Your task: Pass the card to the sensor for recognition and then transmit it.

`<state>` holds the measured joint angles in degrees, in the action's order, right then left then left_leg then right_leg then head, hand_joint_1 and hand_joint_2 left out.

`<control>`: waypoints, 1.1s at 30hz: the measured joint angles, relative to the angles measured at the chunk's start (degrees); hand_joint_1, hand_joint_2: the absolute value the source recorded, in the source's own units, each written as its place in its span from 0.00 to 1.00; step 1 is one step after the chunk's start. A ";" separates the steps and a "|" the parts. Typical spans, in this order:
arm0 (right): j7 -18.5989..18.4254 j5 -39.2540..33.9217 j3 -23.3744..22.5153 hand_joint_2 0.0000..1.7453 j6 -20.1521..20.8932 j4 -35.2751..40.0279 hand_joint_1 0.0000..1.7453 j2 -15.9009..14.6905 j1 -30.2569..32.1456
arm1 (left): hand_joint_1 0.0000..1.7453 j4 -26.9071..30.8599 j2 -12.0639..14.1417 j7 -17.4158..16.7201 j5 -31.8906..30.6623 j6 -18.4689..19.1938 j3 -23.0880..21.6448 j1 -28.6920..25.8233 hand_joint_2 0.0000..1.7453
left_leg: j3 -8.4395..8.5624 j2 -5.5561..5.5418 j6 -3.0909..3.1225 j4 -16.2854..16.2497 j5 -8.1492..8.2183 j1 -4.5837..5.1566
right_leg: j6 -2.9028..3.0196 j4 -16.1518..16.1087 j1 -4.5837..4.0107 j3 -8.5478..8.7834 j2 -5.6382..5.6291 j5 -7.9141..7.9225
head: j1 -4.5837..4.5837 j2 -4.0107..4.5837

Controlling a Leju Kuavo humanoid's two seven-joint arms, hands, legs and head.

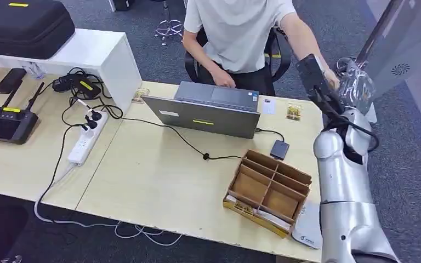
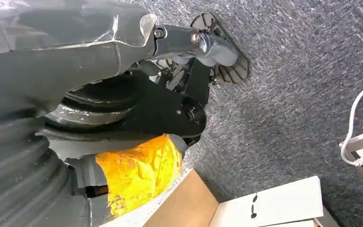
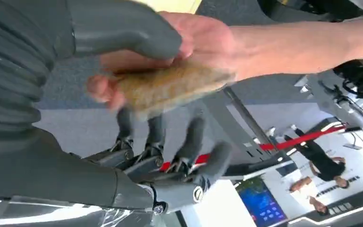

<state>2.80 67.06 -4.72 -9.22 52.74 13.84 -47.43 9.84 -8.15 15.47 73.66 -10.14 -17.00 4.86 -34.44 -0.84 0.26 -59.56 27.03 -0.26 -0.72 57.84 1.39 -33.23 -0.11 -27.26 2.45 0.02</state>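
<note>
Nearest us, the right hand [image 3: 160,156] spreads its dark fingers [image 3: 191,142] apart beneath the blurred card [image 3: 170,87]; whether the thumb [image 3: 123,28] touches the card we cannot tell. A person's hand [image 3: 189,42] grips the card from above. Of the left hand [image 2: 123,104], the fingers are in view. Beyond, a grey floor and a screen.

We note a pale wood-grain table [image 1: 153,181], matt. Brown cardboard organizer [image 1: 268,189], dull. Laptop [image 1: 211,112]: grey brushed metal look. Right arm [image 1: 345,181]: glossy silver shell. Floor carpet [image 2: 302,71]: rough grey weave. Card [image 3: 170,87]: tan, blurred.
</note>
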 joint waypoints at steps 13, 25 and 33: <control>1.27 -4.81 -11.56 1.00 0.09 -0.37 0.00 -0.72 0.80 | 0.00 0.00 0.35 -0.39 0.74 0.37 0.00 -0.02 1.00 | 0.00 0.00 0.00 -0.01 0.00 0.00 | 0.00 -0.01 0.00 -0.06 -0.01 0.00 | 0.02 0.00; 7.19 -30.69 -35.68 1.00 2.64 1.12 0.00 -10.98 3.31 | 0.00 0.00 2.19 -0.90 3.10 1.09 0.70 -0.45 1.00 | -0.09 -0.38 0.08 -0.10 0.05 0.07 | -0.04 -0.11 0.05 0.00 0.33 -0.01 | 0.02 0.00; 11.56 -38.12 -50.74 1.00 4.92 -1.55 0.00 -20.91 7.70 | 0.00 0.00 2.95 -1.05 3.87 1.48 2.82 -0.74 1.00 | -0.17 -0.46 0.15 -0.08 0.10 0.07 | -0.07 -0.11 0.05 0.02 0.43 -0.04 | 0.00 0.00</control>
<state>14.36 28.94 -55.47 -4.31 51.19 -7.08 -39.73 9.84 -5.20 14.43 77.53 -8.66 -14.19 4.12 -34.61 -1.30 0.41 -59.64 27.13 -0.19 -0.79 57.72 1.44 -33.20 0.32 -27.30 2.45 0.02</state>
